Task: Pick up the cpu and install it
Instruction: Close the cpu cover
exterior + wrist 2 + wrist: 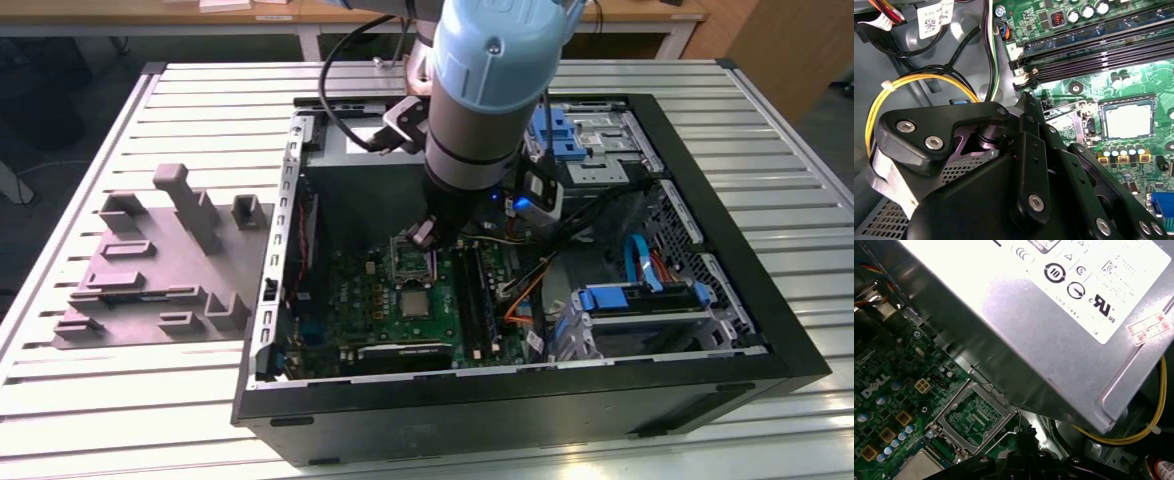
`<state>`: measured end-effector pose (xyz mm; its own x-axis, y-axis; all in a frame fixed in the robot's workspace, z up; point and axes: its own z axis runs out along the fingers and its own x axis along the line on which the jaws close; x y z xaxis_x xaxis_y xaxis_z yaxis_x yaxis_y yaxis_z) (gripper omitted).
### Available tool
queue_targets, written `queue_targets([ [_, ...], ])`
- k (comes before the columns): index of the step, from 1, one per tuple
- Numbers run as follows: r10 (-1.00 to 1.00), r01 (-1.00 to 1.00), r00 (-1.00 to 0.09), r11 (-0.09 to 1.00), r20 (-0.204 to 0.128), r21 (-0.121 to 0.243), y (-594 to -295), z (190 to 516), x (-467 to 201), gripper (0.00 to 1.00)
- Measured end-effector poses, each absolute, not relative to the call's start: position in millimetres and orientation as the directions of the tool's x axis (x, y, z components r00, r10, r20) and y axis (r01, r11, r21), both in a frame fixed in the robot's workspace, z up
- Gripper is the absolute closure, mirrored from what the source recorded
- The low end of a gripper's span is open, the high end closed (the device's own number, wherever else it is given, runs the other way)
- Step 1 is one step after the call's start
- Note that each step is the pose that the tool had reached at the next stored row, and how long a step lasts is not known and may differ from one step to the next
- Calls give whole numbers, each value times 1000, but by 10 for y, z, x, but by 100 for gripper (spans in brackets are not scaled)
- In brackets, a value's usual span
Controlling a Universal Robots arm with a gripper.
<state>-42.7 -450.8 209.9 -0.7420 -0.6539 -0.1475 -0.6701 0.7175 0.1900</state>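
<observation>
Hovering over the socket (pixel 974 415), the end effector (pixel 424 237) sits between power supply (pixel 1054 330) wall and cpu (pixel 416 301); grip empty.

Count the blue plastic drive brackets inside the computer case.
2. One blue bracket sits on the far drive bay beside the arm; another tops the near drive cage. The arm may hide more.

A pale, slatted metal bench (pixel 200 100) is carrying two things in the exterior view. A grey moulded plastic tray (pixel 134 290) with upright posts is lying flat toward the exterior view's left. An open black computer case (pixel 534 410) is lying on its side just beside the tray, taking up the bench's middle and the exterior view's right.
</observation>
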Motion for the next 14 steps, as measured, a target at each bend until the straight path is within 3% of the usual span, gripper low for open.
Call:
queue_targets([
  [14, -653, -670, -742, 716, -153, 196, -4469, 2060, -426, 89],
])
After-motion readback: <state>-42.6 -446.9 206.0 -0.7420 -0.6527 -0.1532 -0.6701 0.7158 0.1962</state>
